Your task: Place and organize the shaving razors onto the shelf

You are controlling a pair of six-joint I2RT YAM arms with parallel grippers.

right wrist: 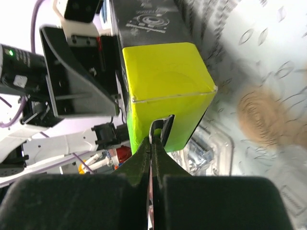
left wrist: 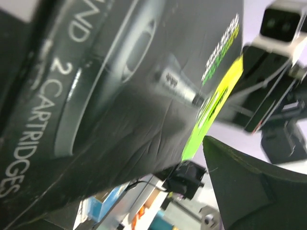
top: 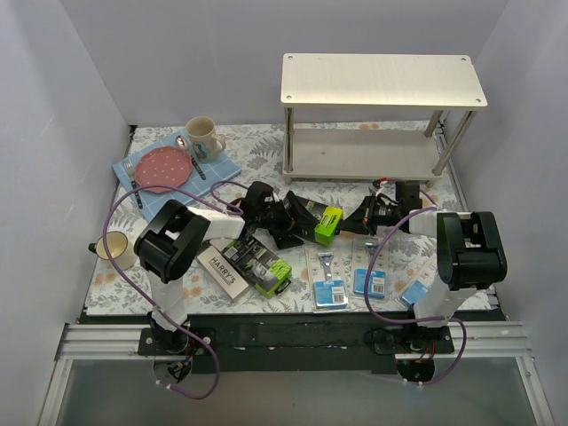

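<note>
A black-and-lime-green razor box is held off the table in the middle, between both grippers. My left gripper is open at its black body, which fills the left wrist view; one finger shows at the lower right. My right gripper is shut on the black hang tab at the box's lime end; it also shows in the top view. A second black-and-lime box and a white HARRY'S box lie front left. Three blue blister packs lie front right. The shelf stands at the back with both boards bare.
A cream mug and a pink speckled plate with cutlery sit on a blue cloth at the back left. Another cup stands at the left edge. White walls enclose the table on three sides.
</note>
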